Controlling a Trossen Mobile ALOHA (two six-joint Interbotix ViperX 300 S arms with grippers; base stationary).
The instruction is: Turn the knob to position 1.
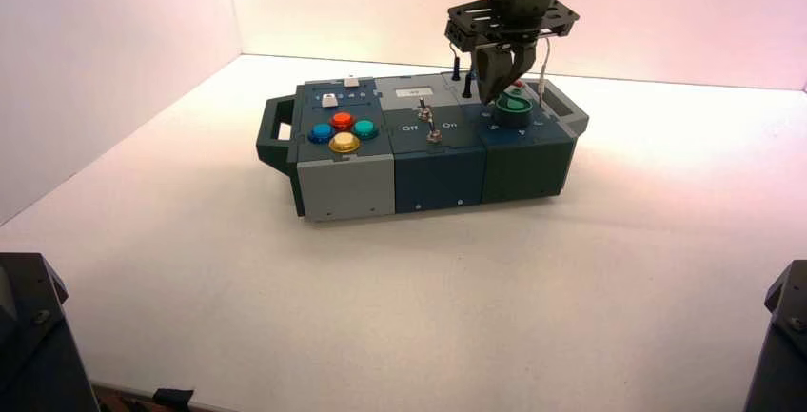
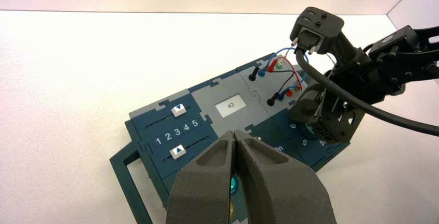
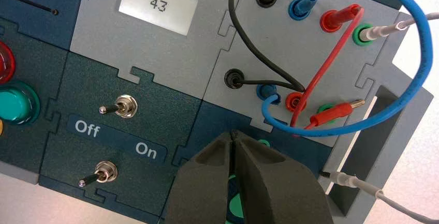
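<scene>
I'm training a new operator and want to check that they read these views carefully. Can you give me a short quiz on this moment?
1. True or false: the right end effector hangs over the knob with its fingers together.
2. What number does the display show? A) 34 B) 43 C) 12
3. Fill in: both metal toggle switches lean toward the side marked ___.

Key:
1. True. The left end effector waits away from the box, fingers shut.
2. B.
3. Off.
</scene>
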